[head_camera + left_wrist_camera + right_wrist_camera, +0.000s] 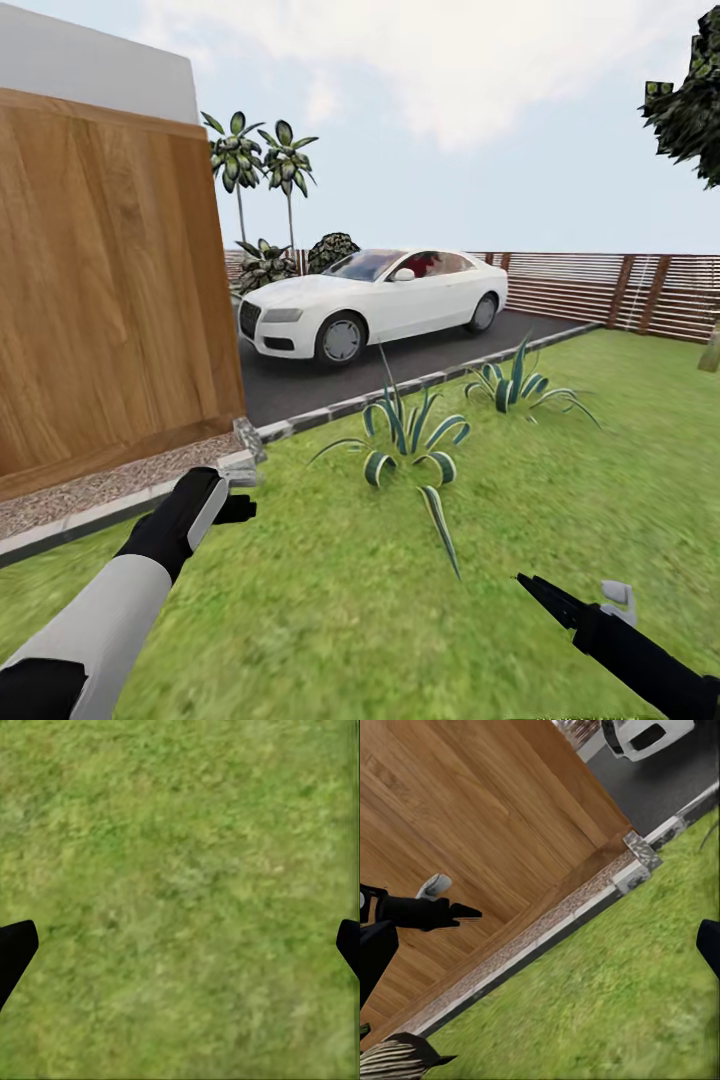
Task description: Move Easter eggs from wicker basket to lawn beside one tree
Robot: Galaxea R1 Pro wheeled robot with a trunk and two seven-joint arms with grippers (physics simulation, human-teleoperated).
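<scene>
While the robot faces a white car (375,300) and a wooden wall (100,290), both arms hang low over the lawn (400,600), likely tucked for travel. The left claw (180,945) and right claw (540,945) gape wide, empty. Basket and eggs lie somewhere out of sight.

A white car (375,300) is seen parked on dark paving beyond the lawn (400,600), a wooden wall (100,280) at left, spiky plants (410,435) between, slat fence (600,290) behind.
</scene>
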